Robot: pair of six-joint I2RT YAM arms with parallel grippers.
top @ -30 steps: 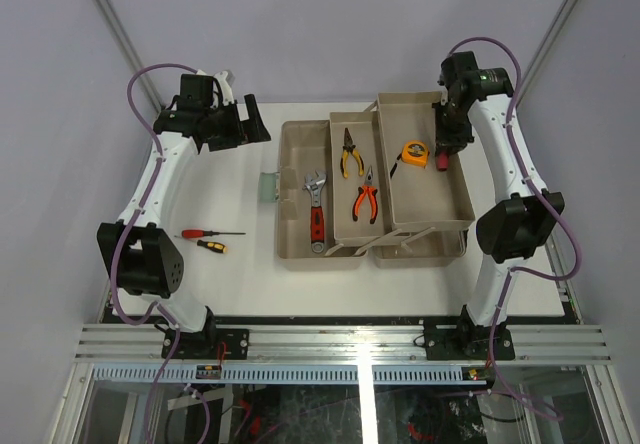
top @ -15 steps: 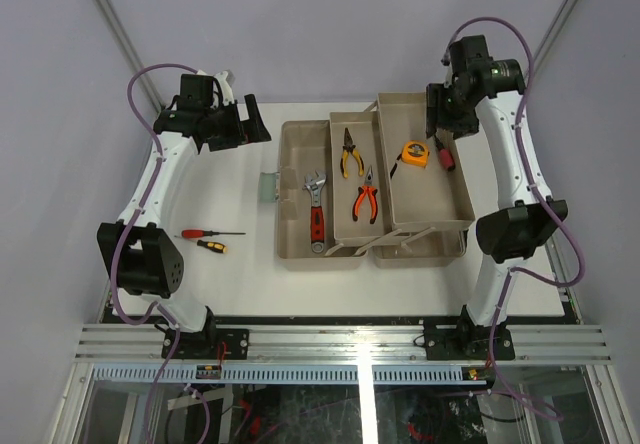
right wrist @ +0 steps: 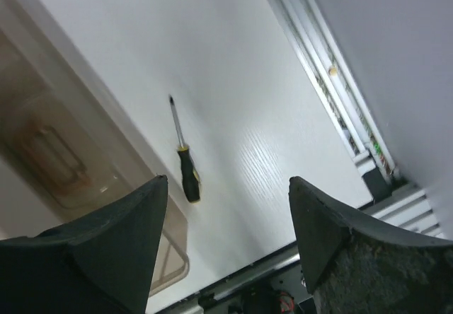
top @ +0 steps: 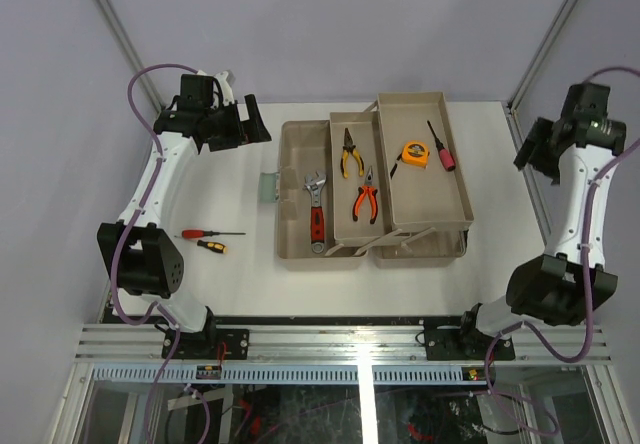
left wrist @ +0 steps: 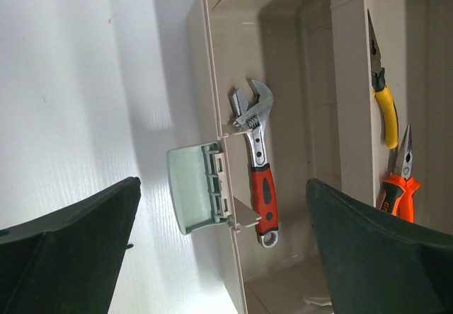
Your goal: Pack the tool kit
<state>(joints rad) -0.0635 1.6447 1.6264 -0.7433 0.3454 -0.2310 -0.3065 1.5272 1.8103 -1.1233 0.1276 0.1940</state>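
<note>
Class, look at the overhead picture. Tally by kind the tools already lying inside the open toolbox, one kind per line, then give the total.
Pliers: 2
Wrench: 1
Tape measure: 1
Screwdriver: 1
Total: 5
</note>
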